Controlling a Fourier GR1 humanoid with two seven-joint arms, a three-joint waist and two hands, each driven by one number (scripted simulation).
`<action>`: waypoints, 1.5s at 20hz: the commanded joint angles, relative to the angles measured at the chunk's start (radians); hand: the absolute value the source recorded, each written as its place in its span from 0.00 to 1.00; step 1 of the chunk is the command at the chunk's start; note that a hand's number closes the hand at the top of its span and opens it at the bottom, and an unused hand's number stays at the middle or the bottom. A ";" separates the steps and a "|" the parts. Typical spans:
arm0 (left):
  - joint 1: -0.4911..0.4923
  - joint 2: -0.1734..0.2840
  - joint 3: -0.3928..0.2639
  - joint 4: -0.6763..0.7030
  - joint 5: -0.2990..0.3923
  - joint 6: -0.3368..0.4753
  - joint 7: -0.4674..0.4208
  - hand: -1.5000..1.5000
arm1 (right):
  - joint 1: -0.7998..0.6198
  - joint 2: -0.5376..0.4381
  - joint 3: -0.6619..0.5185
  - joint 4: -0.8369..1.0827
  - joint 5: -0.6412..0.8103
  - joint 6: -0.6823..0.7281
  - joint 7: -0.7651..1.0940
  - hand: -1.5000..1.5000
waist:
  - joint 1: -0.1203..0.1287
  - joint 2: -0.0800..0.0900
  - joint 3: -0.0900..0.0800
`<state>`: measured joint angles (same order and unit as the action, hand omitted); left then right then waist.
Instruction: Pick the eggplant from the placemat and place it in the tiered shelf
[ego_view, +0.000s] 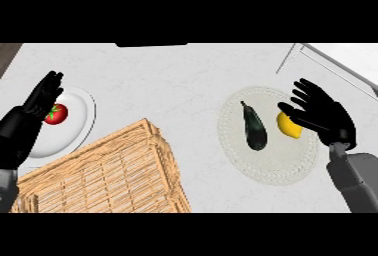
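Eggplant (255, 131) is lying lengthwise on the round pale placemat (244, 165), stem end pointing far, resting left of centre. A lemon (289, 125) is sitting just beside it on the right, on the same placemat.

Right hand (325, 117) is hovering over the right side of the placemat, fingers (306, 90) spread and released, holding nothing. Its lower fingers are overlapping the lemon in this view; cannot tell whether they are touching it. The open spread suggests the hand is being readied for a grasp from the right, though the lemon is standing between palm and eggplant, so the approach is likely needing to come from above rather than sideways.

Left hand (40, 100) is resting at the left edge, fingers straight and pointing far, grasping nothing. It is showing over a white plate (77, 125) carrying a tomato (56, 114).

A woven wicker basket is occupying the near left of the surface (177, 75), well apart from the placemat. Eggplant is not yet lifted; the carry is going to run to the far right, toward the white shelf.
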<state>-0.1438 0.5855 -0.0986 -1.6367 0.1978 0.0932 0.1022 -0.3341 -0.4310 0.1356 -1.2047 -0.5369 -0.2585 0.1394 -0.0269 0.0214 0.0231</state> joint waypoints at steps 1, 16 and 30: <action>-0.001 -0.090 -0.045 -0.003 0.029 0.017 0.001 0.50 | 0.056 -0.162 0.080 0.171 0.238 -0.163 0.068 1.00 | 0.024 0.022 -0.039; -0.013 -0.168 -0.217 0.100 0.003 0.152 -0.063 0.50 | -0.008 -0.086 0.052 0.155 0.161 -0.077 0.076 0.00 | 0.021 -0.016 -0.026; -0.045 -0.154 -0.284 0.107 0.031 0.199 -0.070 0.50 | -0.314 -0.287 0.257 0.126 0.199 0.354 0.567 0.00 | 0.058 -0.015 -0.028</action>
<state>-0.2204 0.5644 -0.3602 -1.5423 0.1787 0.2614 0.0384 -0.5815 -0.6803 0.3269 -1.0771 -0.3449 -0.0434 0.5924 0.0208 -0.0075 0.0270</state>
